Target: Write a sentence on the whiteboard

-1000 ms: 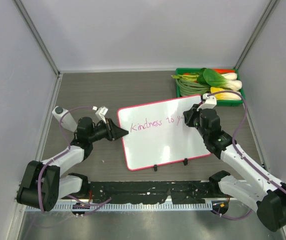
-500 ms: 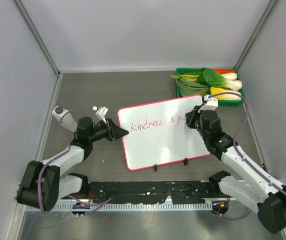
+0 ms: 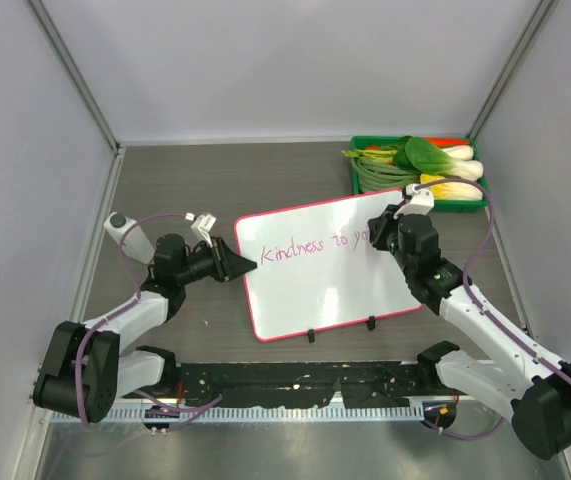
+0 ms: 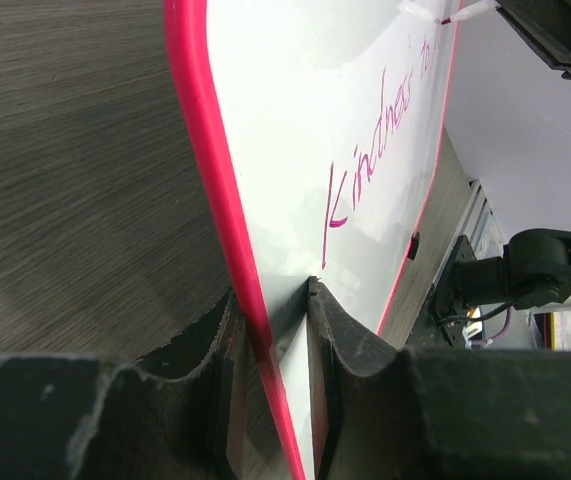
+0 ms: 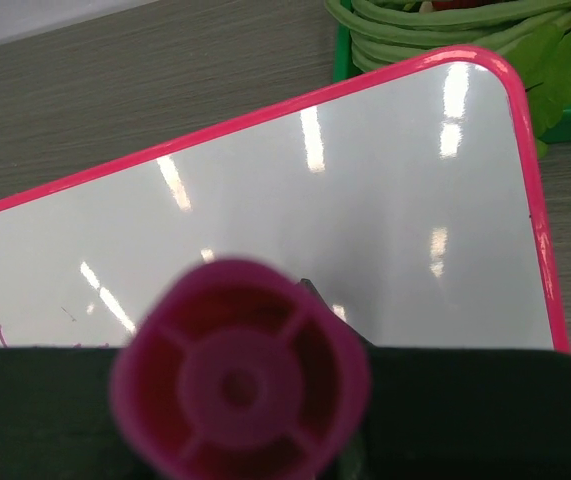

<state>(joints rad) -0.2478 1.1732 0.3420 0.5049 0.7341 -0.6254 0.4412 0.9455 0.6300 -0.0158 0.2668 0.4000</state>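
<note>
A green tray (image 3: 355, 186) sits at the far right corner of the table (image 3: 185, 180), close to the right wall. It holds a bundle of long green beans (image 3: 385, 172) along its left side, leafy white-stemmed greens (image 3: 435, 155) across the middle and a yellow vegetable (image 3: 443, 188) at its near edge. The whiteboard (image 3: 320, 285) lies mid-table, turned slightly, with two black clips (image 3: 309, 336) on its near long edge. The sentence (image 3: 310, 247) runs across the upper half in pink cursive, reading "Kindness to" and then letters that the right gripper (image 3: 385, 235) partly covers. That gripper is clamped round a pink marker (image 5: 240, 385), whose round end cap fills the right wrist view, and it is poised over the board's far right part. The left gripper (image 4: 270, 295) is closed on the board's pink left edge, one finger on each face. The board's far right corner lies just beside the tray's near edge, left of its middle; I cannot tell whether they touch. Bare table lies beyond the board and to its left, up to the left wall.
</note>
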